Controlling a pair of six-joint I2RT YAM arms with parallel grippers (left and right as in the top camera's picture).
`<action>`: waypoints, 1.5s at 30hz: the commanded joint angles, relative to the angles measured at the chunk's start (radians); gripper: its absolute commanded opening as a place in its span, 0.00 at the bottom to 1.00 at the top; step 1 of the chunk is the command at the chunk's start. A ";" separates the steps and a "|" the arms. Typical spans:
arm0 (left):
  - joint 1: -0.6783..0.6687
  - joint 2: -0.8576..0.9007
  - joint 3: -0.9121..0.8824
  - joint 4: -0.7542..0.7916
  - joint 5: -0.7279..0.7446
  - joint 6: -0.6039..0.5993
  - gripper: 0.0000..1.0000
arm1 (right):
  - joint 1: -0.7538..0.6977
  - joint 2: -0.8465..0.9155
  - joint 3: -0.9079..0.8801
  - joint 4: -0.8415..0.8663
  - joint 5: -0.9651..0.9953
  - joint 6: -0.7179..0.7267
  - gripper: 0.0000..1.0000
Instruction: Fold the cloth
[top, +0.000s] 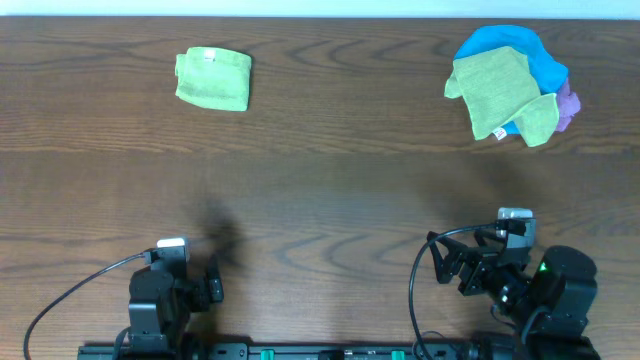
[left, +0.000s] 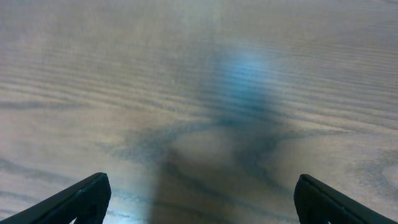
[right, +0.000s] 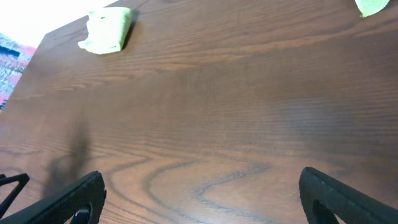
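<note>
I see cloth (top: 212, 79) far-left, well ahead of L gripper (left: 199, 202), which is nearer than R gripper (right: 199, 196); both spread wide, empty.

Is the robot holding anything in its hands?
Nothing. The left gripper and right gripper both have open, empty jaws; the green cloth lies far off on the table.

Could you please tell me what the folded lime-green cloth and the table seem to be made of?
The lime-green cloth looks like soft, matte terry or microfibre: a slightly fuzzy surface, plump rounded folds and a small sewn tag. The table looks like dark brown wood or wood-grain laminate with a smooth, slightly glossy finish: flowing grain lines and faint reflections. I cannot tell which of the two it is.
</note>
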 joint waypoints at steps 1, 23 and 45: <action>0.004 -0.029 -0.004 -0.046 -0.014 0.078 0.95 | -0.008 -0.003 -0.001 -0.001 -0.015 0.010 0.99; 0.002 -0.069 -0.004 -0.074 -0.015 0.112 0.95 | -0.008 -0.003 -0.001 -0.001 -0.015 0.011 0.99; 0.002 -0.069 -0.004 -0.074 -0.014 0.112 0.95 | -0.008 -0.003 -0.001 -0.037 0.043 -0.001 0.99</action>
